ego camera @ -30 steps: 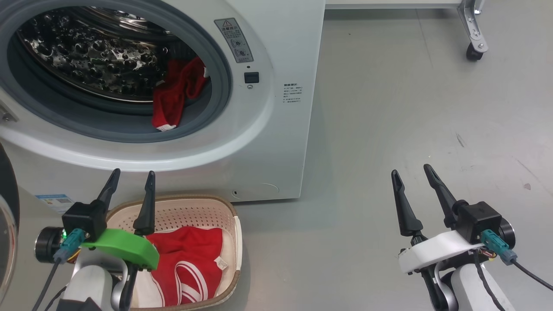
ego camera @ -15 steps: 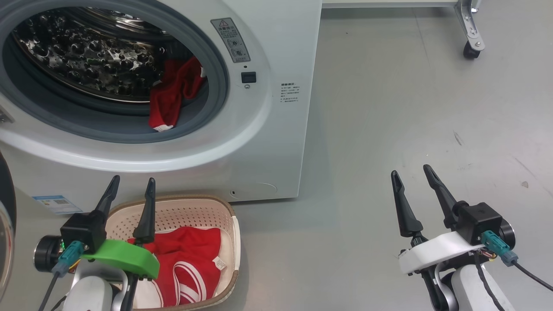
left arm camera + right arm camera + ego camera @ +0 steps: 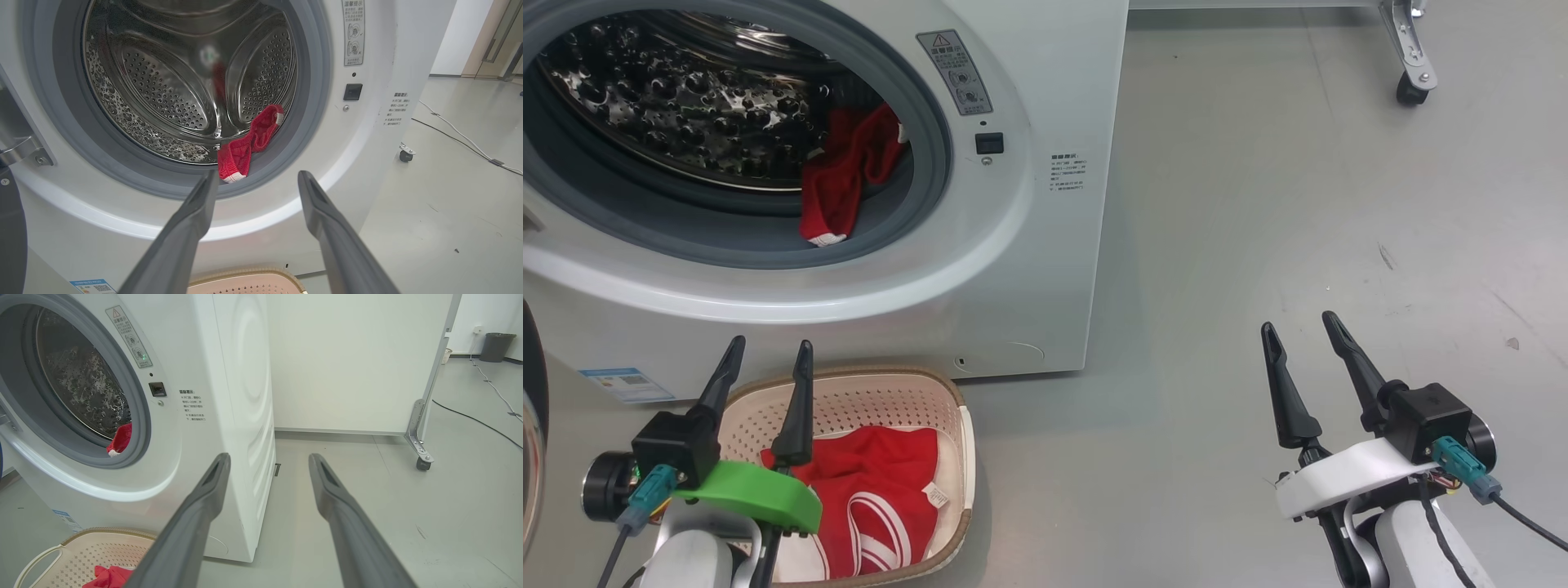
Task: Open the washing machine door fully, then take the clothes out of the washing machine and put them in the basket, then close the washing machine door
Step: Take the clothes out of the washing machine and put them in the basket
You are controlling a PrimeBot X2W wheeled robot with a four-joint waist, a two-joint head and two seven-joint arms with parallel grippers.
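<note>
The clothes are in two places: one red garment (image 3: pixel 837 184) hangs over the grey lip at the lower right of the drum opening; the striped red garment (image 3: pixel 882 490) lies in the basket (image 3: pixel 882 404), which stands on the floor (image 3: pixel 1258 204) just in front of the washing machine (image 3: pixel 1045 269).

Over the last second neither piece has moved; the changes are small. My left claw (image 3: pixel 770 343) has sunk a little in the head view, above the basket's near-left part, fingers apart with nothing between them. My head has shifted slightly too, so the machine slides a touch left and up in that view; that is my camera, not the machine. My right claw (image 3: pixel 1298 321) has stayed over bare floor well to the right, fingers apart and empty.

I judge the drop into the basket done and the next reach to be for the piece on the lip; my left wrist view looks straight at it. The washing machine door (image 3: pixel 531 359) stands swung open at my far left; closing it comes last.

Counted: two red garments, one at the drum, one in the basket; a pale patch under the basket piece may be a white cloth, I cannot tell; one basket; one machine; one door; two claws; one castor (image 3: pixel 1409 86) at the top right of the head view.
</note>
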